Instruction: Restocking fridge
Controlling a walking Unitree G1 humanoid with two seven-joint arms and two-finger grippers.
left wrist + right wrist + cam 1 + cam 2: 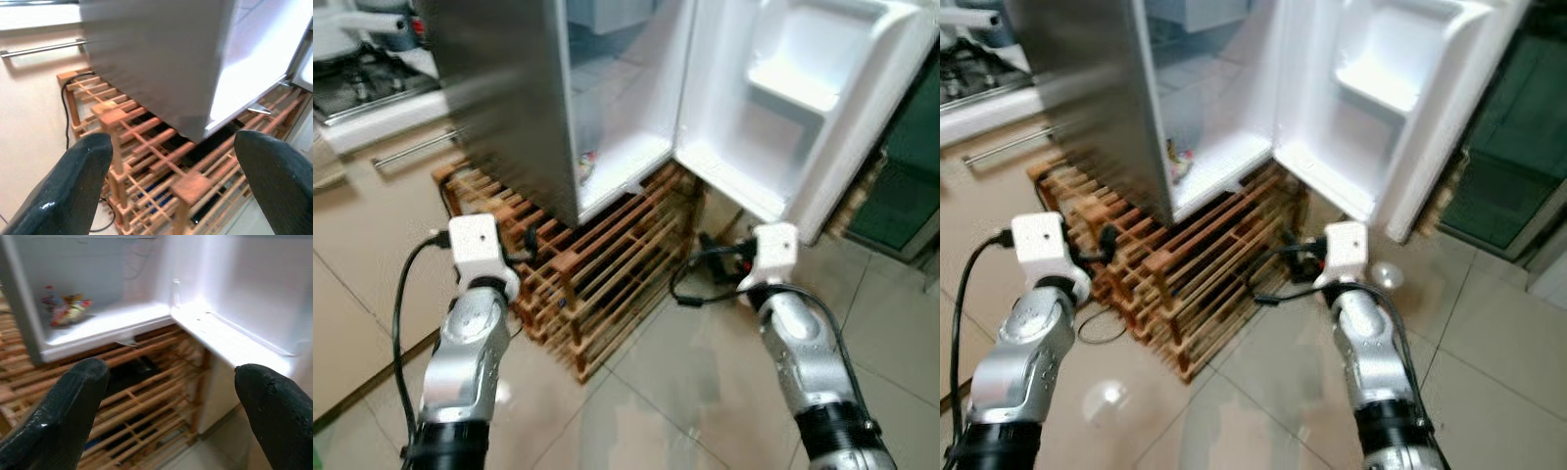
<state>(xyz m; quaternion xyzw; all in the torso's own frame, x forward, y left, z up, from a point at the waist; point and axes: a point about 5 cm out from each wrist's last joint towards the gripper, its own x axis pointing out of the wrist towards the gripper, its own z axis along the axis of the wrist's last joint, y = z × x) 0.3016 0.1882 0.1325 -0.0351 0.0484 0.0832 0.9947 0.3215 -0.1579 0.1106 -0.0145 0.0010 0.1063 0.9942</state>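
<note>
The fridge [509, 108] is seen standing on a wooden rack [597, 274], its door [803, 108] swung open on the side away from the stove [362, 78]. A colourful packet [66, 311] is seen lying on the fridge's bottom shelf [112, 323], near the steel side wall. The left gripper [168, 191] is held low before the fridge's steel side, above the rack, fingers [68, 191] spread wide and empty. The right gripper [168, 421] is held before the fridge's open bottom corner, beside the door's lower edge, fingers [58, 416] likewise wide, nothing between them. A black cable [695, 284] is seen hanging from the right arm below the fridge door.
</note>
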